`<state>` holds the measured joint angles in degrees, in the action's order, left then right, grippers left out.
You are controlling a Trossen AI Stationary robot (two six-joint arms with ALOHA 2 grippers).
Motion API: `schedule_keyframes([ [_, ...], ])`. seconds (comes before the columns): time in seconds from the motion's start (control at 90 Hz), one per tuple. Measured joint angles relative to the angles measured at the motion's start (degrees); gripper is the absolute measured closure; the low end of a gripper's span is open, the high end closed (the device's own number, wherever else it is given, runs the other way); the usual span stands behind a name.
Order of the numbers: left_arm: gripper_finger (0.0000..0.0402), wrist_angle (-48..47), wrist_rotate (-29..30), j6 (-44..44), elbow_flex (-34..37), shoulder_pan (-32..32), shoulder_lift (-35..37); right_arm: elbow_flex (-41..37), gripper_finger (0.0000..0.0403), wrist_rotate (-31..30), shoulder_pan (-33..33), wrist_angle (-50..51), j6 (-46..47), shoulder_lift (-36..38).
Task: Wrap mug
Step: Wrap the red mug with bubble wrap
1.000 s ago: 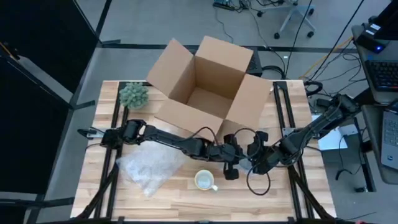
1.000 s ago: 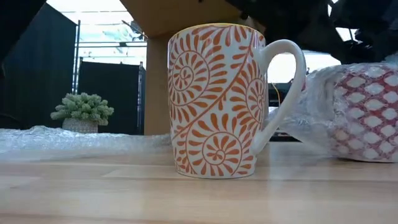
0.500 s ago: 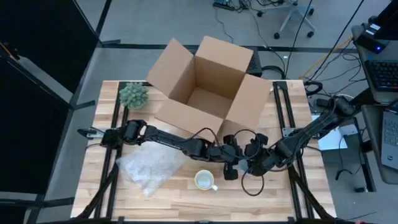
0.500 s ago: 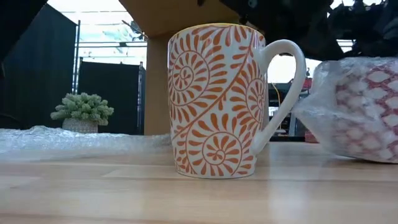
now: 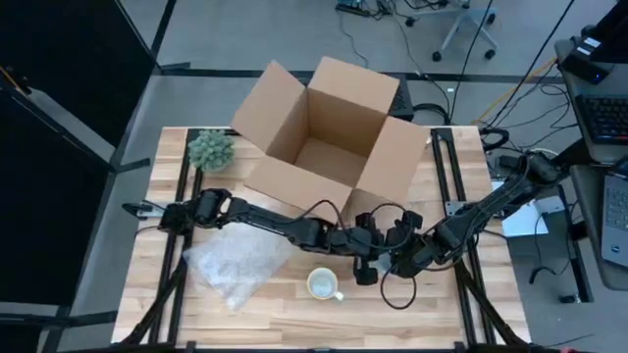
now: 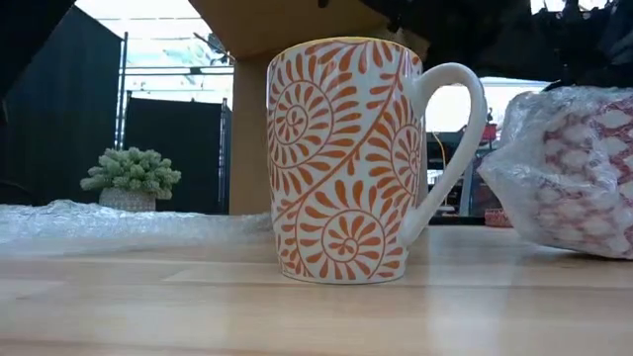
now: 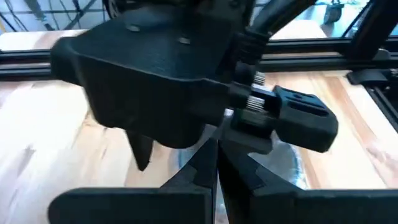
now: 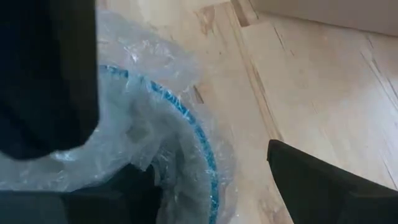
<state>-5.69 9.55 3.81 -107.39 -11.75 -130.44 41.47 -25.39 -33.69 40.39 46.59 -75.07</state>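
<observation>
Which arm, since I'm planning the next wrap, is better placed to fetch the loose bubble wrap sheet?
Left. The bubble wrap sheet lies on the table's left side beside the left arm; the right gripper sits farther off, past the orange mug.

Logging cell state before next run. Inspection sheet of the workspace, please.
Surface: wooden table, bare at the front edge.
Job's things: orange-patterned mug upright and unwrapped near the front; a second, red-patterned mug already in bubble wrap between the two tools; spare wrap sheet front left; open box at the back, nothing seen inside.
Clutter: small potted plant at the back left.
Grippers: left tool and right tool meet at the wrapped mug, right of the bare mug; grip cannot be judged.
Cables: loops on both arms; one hangs over the table by the right tool.
Surroundings: office chair, floor cables, desk with keyboard at right.
</observation>
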Motion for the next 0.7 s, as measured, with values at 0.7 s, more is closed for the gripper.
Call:
schedule_keyframes([
  [0.7, 0.0402, 1.1, -1.2, 0.4, -0.1, 0.4, -4.3, 5.4, 0.0147, 0.8, 0.0, 7.1, -6.1, 4.4],
])
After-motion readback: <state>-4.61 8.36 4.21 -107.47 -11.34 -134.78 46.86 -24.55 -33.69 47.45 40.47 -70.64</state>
